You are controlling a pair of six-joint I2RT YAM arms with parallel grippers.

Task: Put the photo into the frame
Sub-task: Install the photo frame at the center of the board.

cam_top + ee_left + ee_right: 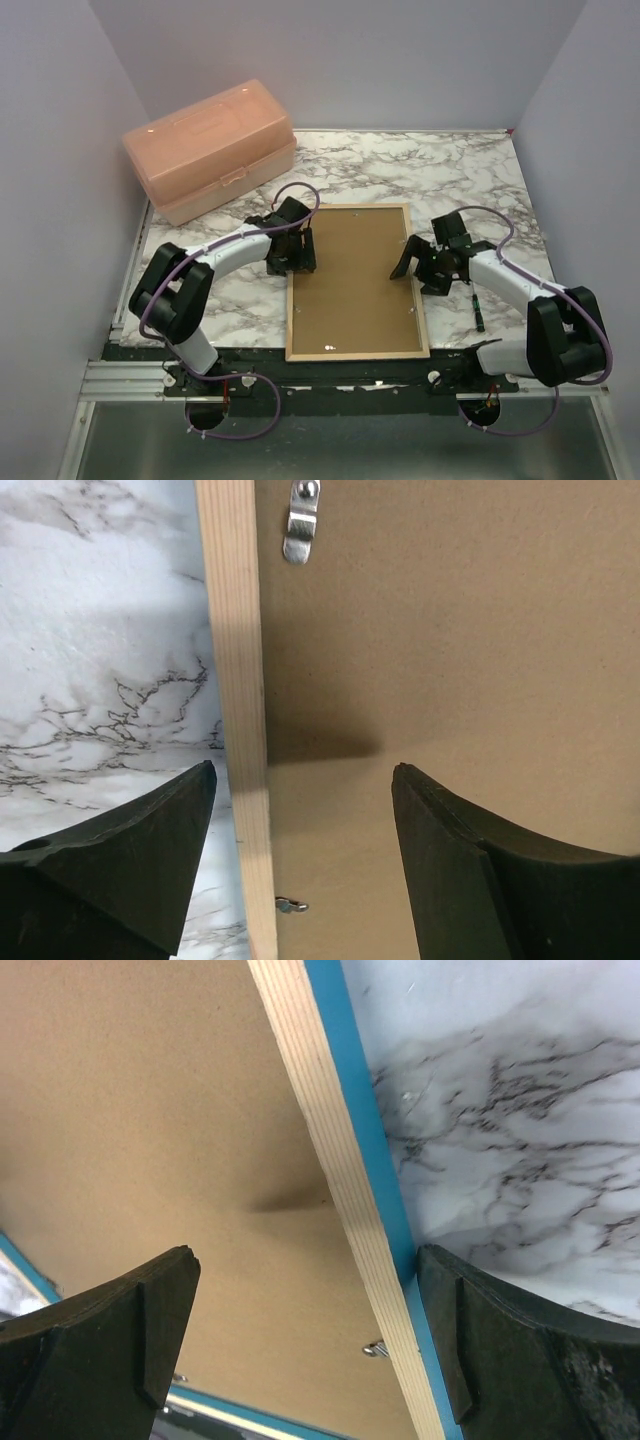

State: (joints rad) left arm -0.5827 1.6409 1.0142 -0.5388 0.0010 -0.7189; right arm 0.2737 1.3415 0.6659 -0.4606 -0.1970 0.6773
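- Marble bench (400, 170) carries the frame (350, 354) lying flat at centre, pale wood face up, with a blue edge showing along its 3 o'clock rail.
- Brown backing board (352, 280) fills the frame; a metal clip (300, 525) sits on it by the 9 o'clock rail.
- Left pincer (302, 775) is spread, straddling the 9 o'clock rail and gripping nothing.
- Right pincer (307, 1255) is spread wide across the 3 o'clock rail, one finger over the board and one over marble.
- Peach plastic box (210, 150) stands at 10 o'clock.
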